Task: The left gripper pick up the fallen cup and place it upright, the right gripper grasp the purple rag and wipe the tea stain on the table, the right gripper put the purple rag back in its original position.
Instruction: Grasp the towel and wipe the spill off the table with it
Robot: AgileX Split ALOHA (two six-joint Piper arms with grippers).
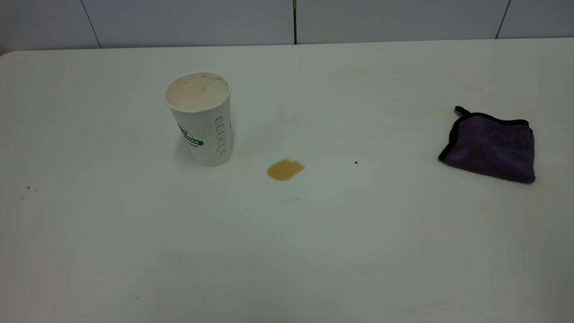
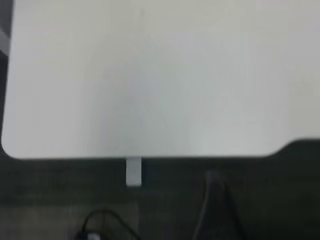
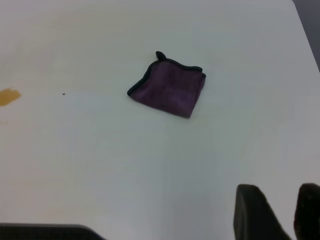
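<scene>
The white paper cup point(image 1: 198, 119) stands upright on the table point(image 1: 358, 246), left of centre, its mouth tan-tinged. To its right lies the amber tea stain point(image 1: 285, 169) point(image 3: 9, 96). The purple rag point(image 1: 491, 146) point(image 3: 169, 89) lies folded far to the right, its black loop pointing back. Neither gripper appears in the exterior view. In the right wrist view my right gripper point(image 3: 281, 194) hovers well short of the rag, open with nothing between its fingers. My left gripper point(image 2: 220, 210) shows only as a dark shape off the table's edge point(image 2: 150, 157).
A tiny black speck point(image 1: 356, 162) point(image 3: 63, 93) sits between stain and rag. Grey wall panels point(image 1: 179, 22) run behind the table. Below the table's edge in the left wrist view are a white tab point(image 2: 133, 171) and a dark cable point(image 2: 100, 220).
</scene>
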